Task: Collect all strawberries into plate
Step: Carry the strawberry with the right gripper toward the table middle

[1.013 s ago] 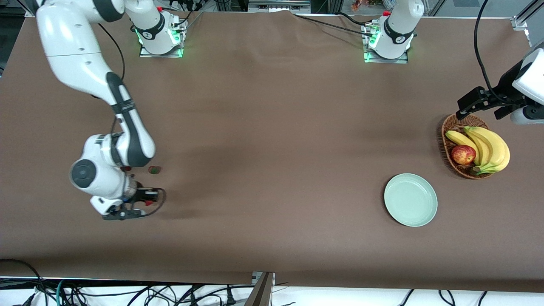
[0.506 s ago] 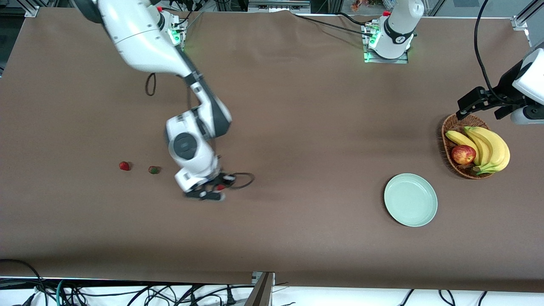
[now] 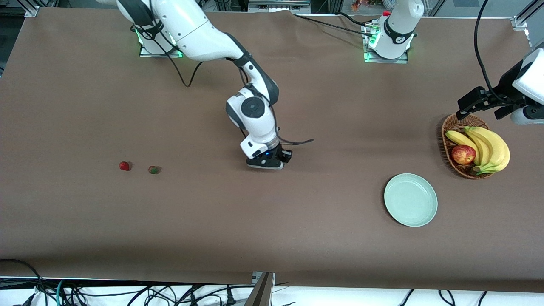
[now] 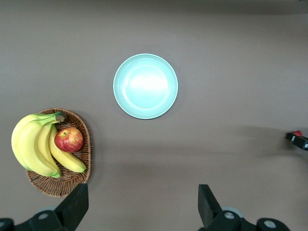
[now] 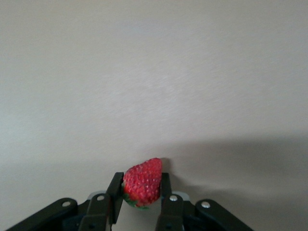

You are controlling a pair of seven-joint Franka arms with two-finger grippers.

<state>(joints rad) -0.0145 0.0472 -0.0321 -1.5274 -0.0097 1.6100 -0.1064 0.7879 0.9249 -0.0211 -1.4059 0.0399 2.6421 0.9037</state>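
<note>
Brown table cloth (image 3: 323, 238): broad bare stretches through the middle and along the edge nearest the front camera; a wide open lane runs between the right gripper and the plate.

Plate (image 3: 410, 199), pale mint green, round, nothing on it: toward the left arm's end of the table, near the wicker basket (image 3: 447, 146) but apart from it, and nearer the front camera than the basket. Basket holds a bunch of bananas (image 3: 488, 146) and a red apple (image 3: 463, 154).

Strawberries, loose: two, well apart from the plate toward the right arm's end; one red (image 3: 124, 165), one showing its green cap (image 3: 154, 170), lying near each other with a gap between.

Strawberry, held (image 5: 142, 183): pinched between the closed-in fingers of the right gripper (image 3: 267, 163), tip pointing away from the wrist.

Right arm: reaching from its base out over mid-table, wrist bent downward, gripper over bare cloth.

Left arm: waiting, held high; left gripper (image 4: 139, 207), fingers spread wide and holding nothing, over the cloth beside the basket.
</note>
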